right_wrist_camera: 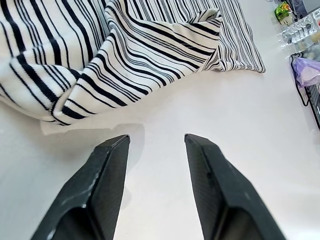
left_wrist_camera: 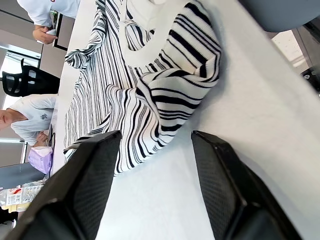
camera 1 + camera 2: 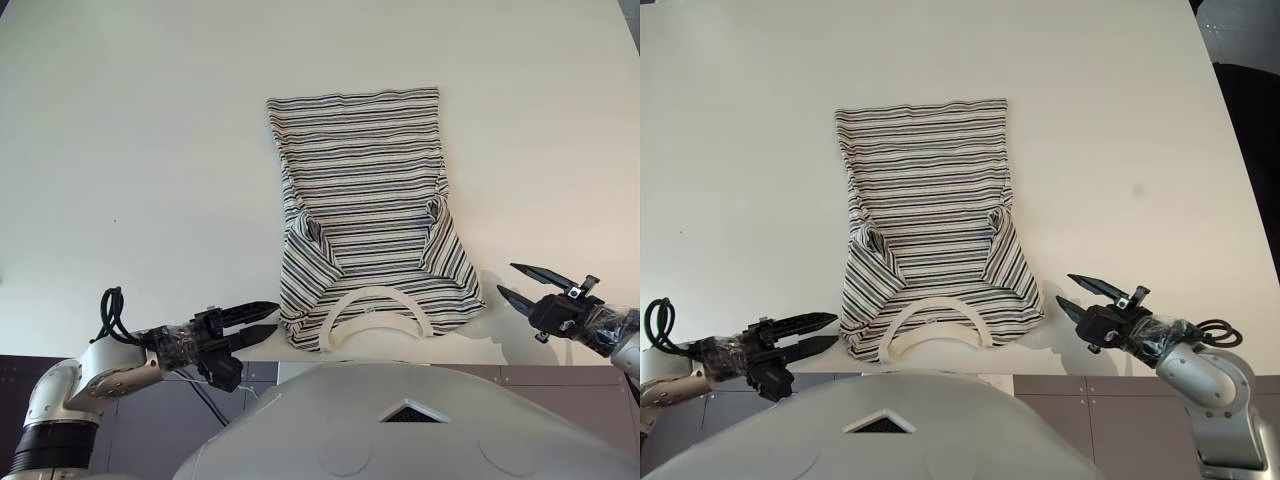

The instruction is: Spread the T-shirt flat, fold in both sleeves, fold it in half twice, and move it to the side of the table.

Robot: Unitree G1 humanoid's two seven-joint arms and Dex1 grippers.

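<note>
We have silver-white arms (image 3: 95,375), a black left gripper (image 3: 270,319) and right gripper (image 3: 506,278) with tapered fingers (image 1: 107,185), and a looped black cable (image 3: 108,315).

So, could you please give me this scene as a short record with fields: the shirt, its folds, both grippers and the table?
T-shirt: striped, lying on the table, hem away from the robot, collar toward it
sleeves: both already folded in over the body
half folds: not yet done
left gripper: open, empty, close beside the shirt's near left corner
right gripper: open, empty, off the near right corner, apart from the cloth
table: white
</note>
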